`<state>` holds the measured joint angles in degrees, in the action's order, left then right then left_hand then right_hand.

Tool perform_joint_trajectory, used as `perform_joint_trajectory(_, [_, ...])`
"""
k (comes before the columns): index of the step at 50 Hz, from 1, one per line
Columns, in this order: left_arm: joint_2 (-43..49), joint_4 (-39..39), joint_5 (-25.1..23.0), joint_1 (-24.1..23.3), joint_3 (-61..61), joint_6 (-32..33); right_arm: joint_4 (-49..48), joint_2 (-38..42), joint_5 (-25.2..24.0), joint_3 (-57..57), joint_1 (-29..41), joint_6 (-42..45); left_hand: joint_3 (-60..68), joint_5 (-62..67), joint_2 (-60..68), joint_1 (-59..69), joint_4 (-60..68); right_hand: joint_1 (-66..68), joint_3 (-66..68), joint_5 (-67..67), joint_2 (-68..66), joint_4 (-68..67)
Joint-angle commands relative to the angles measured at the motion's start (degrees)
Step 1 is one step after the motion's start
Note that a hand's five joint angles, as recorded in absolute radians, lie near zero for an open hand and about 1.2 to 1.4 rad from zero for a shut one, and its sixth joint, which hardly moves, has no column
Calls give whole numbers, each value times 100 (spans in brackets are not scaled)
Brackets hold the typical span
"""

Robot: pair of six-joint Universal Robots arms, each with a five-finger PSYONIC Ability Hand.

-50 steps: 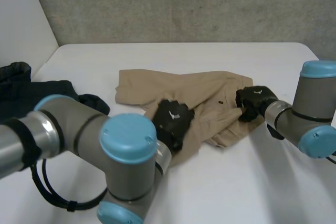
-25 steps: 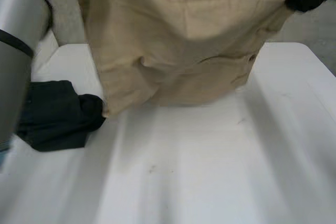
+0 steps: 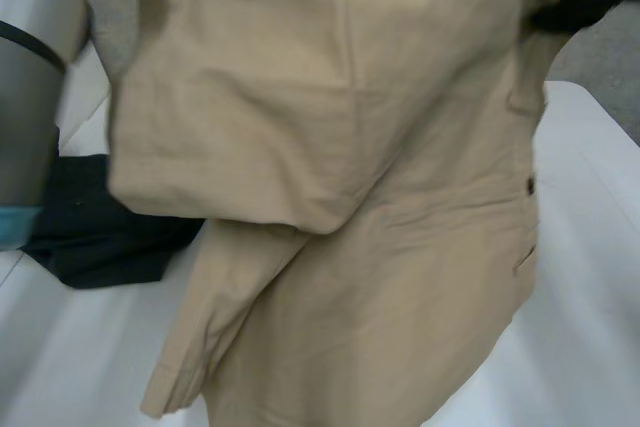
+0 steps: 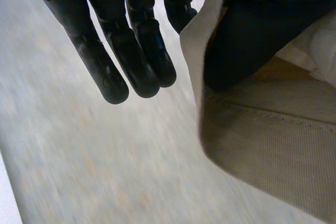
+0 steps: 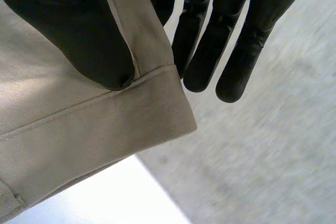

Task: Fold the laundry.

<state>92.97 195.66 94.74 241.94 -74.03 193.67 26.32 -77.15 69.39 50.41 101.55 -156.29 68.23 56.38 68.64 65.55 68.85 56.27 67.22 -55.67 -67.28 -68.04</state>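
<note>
Two thin pinches hold the tan trousers up above the table. The left hand clamps an upper edge with its thumb, the right hand a hem corner, spare fingers straight. Either grip could slip and drop a side. A dark garment lies loose on the table.

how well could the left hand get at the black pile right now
Probably not yet. The left hand pinches an edge of the raised beige cloth, which the right hand also holds. The black pile lies on the table below, so it would likely have to let go first.
</note>
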Motion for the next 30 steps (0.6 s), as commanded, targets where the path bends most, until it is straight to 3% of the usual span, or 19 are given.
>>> perform_joint_trajectory(1, [1950,533,-491,310,442,-277,-267,1623,776,-505,488,2,1177,1362,1136,1445,1115,2373,1278,-1433,-1272,-1196])
perform_joint_trajectory(7, [3068,1193,-491,494,995,-233,-1652,2572,1585,-699,690,-78,627,812,586,896,566,2373,1278,-1433,-1272,-1196])
perform_joint_trajectory(9, [3324,1369,-535,608,1180,-233,-2067,2696,1656,-673,708,-86,-2005,-1821,-2047,-1737,-2067,2373,1278,-1433,-1272,-1196])
perform_joint_trajectory(10, [3394,1405,-535,626,1216,-224,-2348,2827,1648,-656,717,-51,-3832,-3647,-3873,-3564,-3893,-2234,-3328,3174,3335,3411])
perform_joint_trajectory(11, [3438,1414,-535,626,1294,-224,-2412,2898,1621,-647,717,-34,-5823,-5638,-5864,-5555,-5885,-4627,-5722,5567,5728,5804])
perform_joint_trajectory(17, [3229,1396,-527,635,1111,-172,-2281,2952,1533,-568,848,1,-5823,-5638,-5864,-5555,-5885,-4627,-5722,5567,5728,5804])
perform_joint_trajectory(25, [2052,1317,-509,574,-206,109,-1824,1863,1437,407,796,63,-5823,-5638,-5864,-5555,-5885,-4627,-5722,5567,5728,5804])
perform_joint_trajectory(30, [1025,573,-483,302,-1496,443,-1665,1098,646,1883,638,941,-5551,-5367,-5593,-5283,-5613,-4627,-5722,5567,5728,5804])
